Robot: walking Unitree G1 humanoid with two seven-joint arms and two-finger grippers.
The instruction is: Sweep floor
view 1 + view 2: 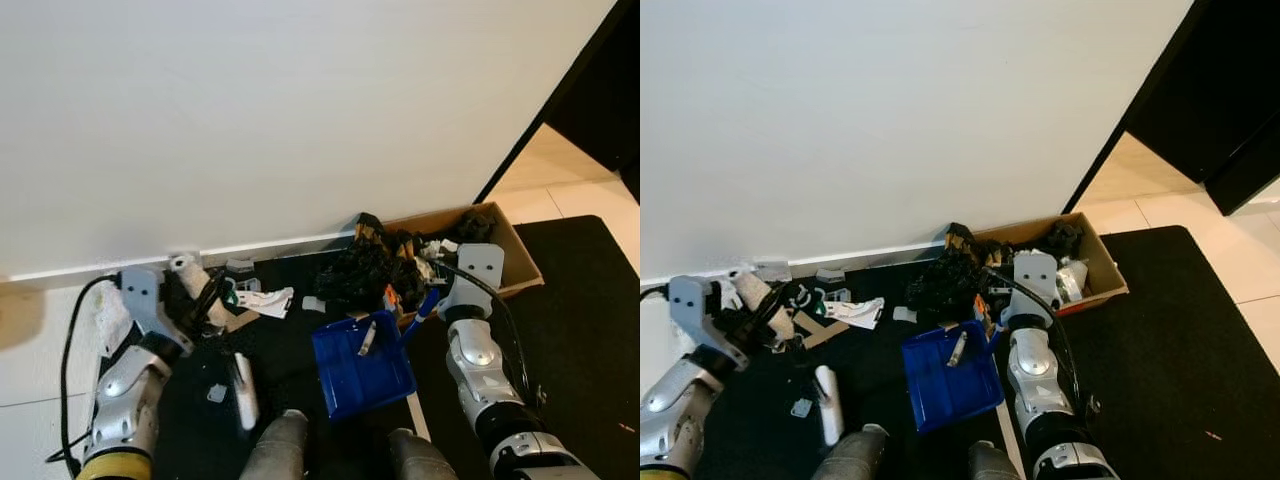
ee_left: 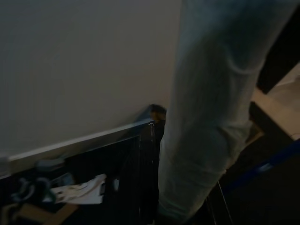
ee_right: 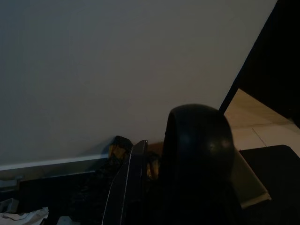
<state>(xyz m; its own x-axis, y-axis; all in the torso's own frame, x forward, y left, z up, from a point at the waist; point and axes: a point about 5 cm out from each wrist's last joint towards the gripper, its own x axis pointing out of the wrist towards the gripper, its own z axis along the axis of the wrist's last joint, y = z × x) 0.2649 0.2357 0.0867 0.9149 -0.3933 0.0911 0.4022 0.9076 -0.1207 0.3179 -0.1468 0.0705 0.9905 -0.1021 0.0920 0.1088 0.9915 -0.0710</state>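
Along the foot of the white wall [image 1: 300,120] the dark mat [image 1: 580,300] is strewn with rubbish: a crumpled white printed paper [image 1: 266,300], a flat strip of brown cardboard [image 1: 238,319], a small grey plastic piece [image 1: 240,265] against the white skirting, a white scrap [image 1: 314,304] and a little grey chip [image 1: 217,394]. A heap of black crumpled material [image 1: 360,270] spills out of the open brown cardboard box [image 1: 520,255], which sits by the dark doorway.

The square blue plastic dustpan [image 1: 362,362] lies flat on the mat in front of that heap, with a small silver piece [image 1: 367,338] inside it. Its blue handle runs up to the right gripper [image 1: 428,298], whose fingers are clamped on it.

The left gripper [image 1: 208,298] is clenched round a pale cylindrical brush handle [image 1: 198,285] near the paper litter. The white head of the brush is below it, apart from the dustpan.
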